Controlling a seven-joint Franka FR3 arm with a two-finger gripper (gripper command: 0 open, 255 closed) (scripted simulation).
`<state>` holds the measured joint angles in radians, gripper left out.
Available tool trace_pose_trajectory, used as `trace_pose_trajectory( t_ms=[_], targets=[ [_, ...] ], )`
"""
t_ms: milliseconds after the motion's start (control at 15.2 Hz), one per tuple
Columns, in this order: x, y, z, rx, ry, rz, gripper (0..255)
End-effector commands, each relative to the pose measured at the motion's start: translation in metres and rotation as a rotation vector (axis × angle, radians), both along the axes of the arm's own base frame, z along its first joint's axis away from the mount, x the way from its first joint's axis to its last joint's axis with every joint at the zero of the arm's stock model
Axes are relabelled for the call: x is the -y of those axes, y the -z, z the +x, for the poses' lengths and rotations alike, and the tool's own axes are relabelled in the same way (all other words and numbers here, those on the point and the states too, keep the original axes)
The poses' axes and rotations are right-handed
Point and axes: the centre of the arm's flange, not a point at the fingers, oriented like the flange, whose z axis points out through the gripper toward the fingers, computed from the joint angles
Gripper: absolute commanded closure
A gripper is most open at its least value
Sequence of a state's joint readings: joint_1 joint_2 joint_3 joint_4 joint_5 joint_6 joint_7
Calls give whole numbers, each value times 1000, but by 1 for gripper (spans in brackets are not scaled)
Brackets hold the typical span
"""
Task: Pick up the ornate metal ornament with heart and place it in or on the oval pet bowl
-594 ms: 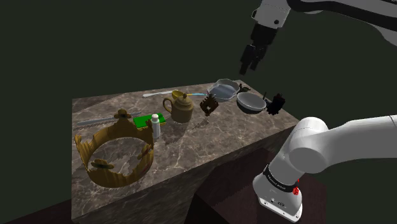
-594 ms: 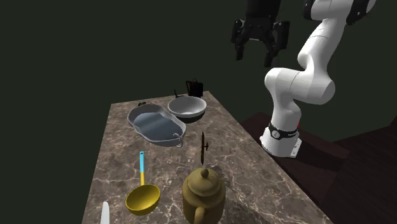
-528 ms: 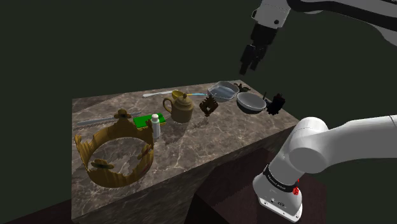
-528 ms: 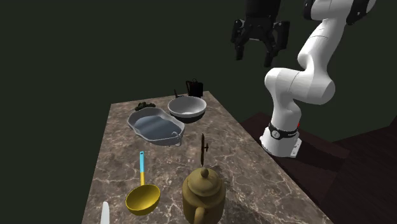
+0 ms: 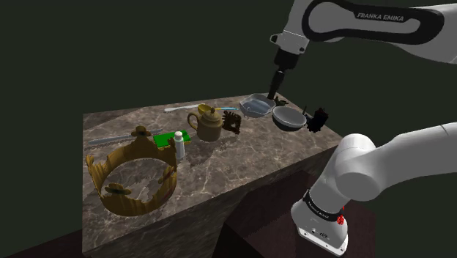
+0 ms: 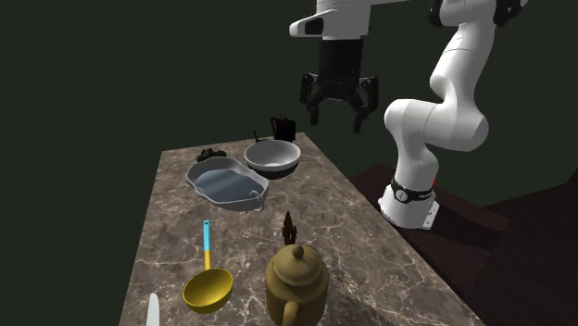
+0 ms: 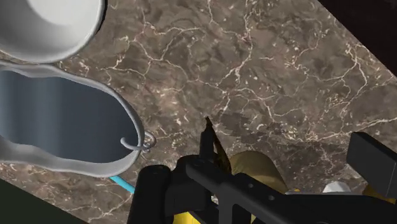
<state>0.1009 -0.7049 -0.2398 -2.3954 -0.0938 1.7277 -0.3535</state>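
Note:
The ornament [image 5: 232,123] is a small dark, ornate piece that stands on edge on the marble table, between the brass teapot [image 5: 208,124] and the oval grey pet bowl [image 5: 258,107]. In the second exterior view the ornament [image 6: 290,227] rises just behind the teapot [image 6: 295,275], with the pet bowl [image 6: 227,181] farther back. My gripper [image 6: 334,106] hangs open and empty, high above the table's far end, near the pet bowl [image 7: 57,124]. The wrist view looks down on the ornament [image 7: 207,141] between my fingers [image 7: 372,159].
A round grey bowl [image 5: 288,117] sits beside the pet bowl, with a black object [image 5: 318,119] at the table corner. A yellow ladle [image 6: 207,282], a white bottle [image 5: 179,144], a green card [image 5: 167,138] and a big golden crown [image 5: 132,176] lie toward the shoulder view's left.
My arm has swung down and toward the shoulder view's left, so the gripper now hangs over the pet bowl's end of the table. The ornament has shifted a little toward the teapot.

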Motion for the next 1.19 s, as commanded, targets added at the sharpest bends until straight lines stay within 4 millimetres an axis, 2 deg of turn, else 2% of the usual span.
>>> trace_pose_trajectory(
  t_ms=[0,330,660,1122],
  targets=[
    [8,21,17,3,-107,12,0],
    [23,75,58,4,-356,45,0],
    [25,127,100,5,-597,77,0],
    [20,164,99,5,-597,77,0]
  ],
)
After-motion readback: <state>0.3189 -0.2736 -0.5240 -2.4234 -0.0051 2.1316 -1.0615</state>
